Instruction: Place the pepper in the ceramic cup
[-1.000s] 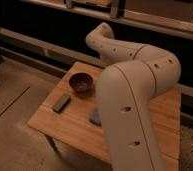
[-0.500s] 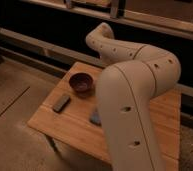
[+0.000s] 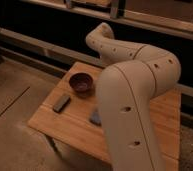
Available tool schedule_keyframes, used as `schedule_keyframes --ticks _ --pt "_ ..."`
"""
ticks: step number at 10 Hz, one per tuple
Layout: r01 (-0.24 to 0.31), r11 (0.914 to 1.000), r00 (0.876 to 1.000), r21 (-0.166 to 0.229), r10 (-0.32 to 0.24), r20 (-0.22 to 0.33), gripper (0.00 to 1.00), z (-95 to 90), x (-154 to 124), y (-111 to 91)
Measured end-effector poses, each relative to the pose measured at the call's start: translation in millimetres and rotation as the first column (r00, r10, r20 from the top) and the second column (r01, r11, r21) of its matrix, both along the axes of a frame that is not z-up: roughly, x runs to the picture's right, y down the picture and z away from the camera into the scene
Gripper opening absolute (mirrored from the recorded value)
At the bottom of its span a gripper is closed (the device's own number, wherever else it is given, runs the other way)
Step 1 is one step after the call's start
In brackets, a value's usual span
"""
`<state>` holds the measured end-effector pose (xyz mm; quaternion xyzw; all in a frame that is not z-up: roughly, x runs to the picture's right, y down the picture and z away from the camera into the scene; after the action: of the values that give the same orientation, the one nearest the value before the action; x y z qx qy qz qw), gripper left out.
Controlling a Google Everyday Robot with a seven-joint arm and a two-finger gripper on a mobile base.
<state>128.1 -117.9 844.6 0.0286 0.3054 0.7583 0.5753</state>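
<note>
A dark brown round ceramic cup [image 3: 81,82] stands on the wooden table [image 3: 75,122], at its far left part. No pepper shows in the camera view. My large cream arm [image 3: 127,95] rises from the bottom, bends at the right and reaches back to the far edge of the table. My gripper is not in view: the arm ends out of sight behind its own upper link [image 3: 104,35].
A dark flat rectangular object [image 3: 61,103] lies on the table's left side, in front of the cup. A small blue-grey object [image 3: 95,117] lies mid-table, partly hidden by the arm. A dark rail and wall run behind the table. Floor lies to the left.
</note>
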Motion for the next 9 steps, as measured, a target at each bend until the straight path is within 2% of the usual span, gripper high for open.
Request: schedule_keyframes --ticks 4,6,9 --pt "0.0 1.0 1.0 0.0 0.0 0.0 0.76 0.0 0.0 0.0" --pt "0.0 1.0 1.0 0.0 0.0 0.0 0.79 0.0 0.0 0.0" --pt "0.0 1.0 1.0 0.0 0.0 0.0 0.79 0.0 0.0 0.0"
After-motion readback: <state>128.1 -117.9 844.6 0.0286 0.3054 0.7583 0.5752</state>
